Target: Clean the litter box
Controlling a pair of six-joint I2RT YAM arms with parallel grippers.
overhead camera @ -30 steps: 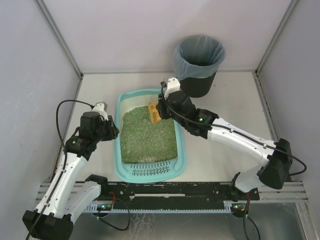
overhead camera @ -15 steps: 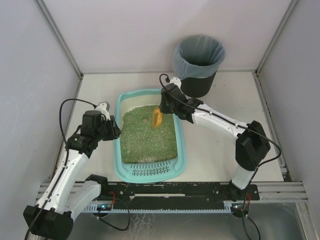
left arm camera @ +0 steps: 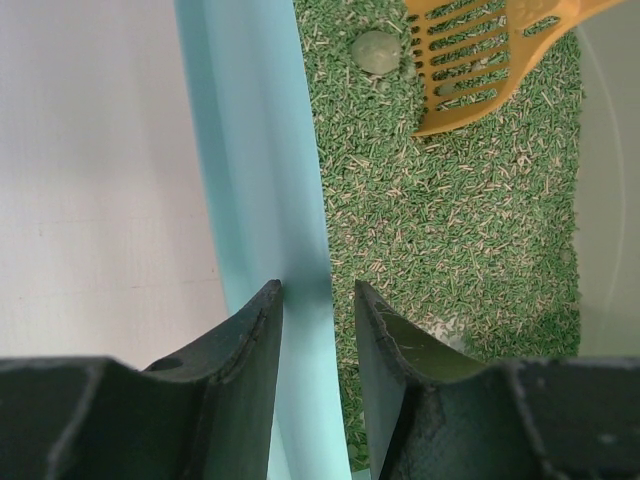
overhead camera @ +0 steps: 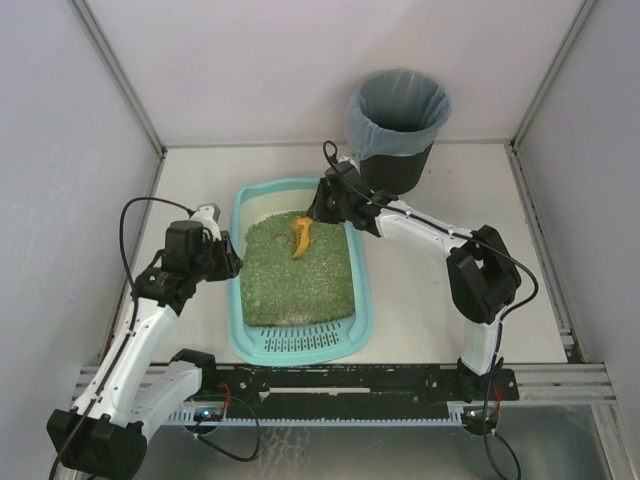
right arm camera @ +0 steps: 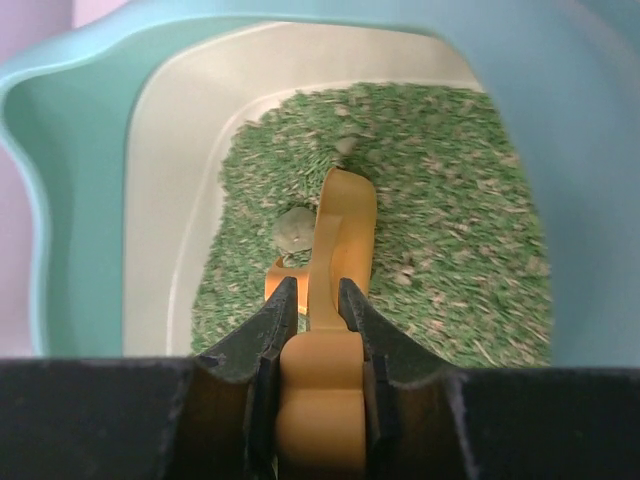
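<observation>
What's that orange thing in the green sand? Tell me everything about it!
It's a small orange plastic scoop with rows of slots in its flat blade and a long curved handle. The right hand is shut on the handle's end. The scoop tilts down into the litter box. Its blade tip rests on the green litter near the far end, right beside a round grey-green lump.

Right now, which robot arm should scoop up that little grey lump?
Likely the right: the right gripper holds the orange scoop, its blade beside the grey lump. The left gripper just straddles the litter box rim.
</observation>
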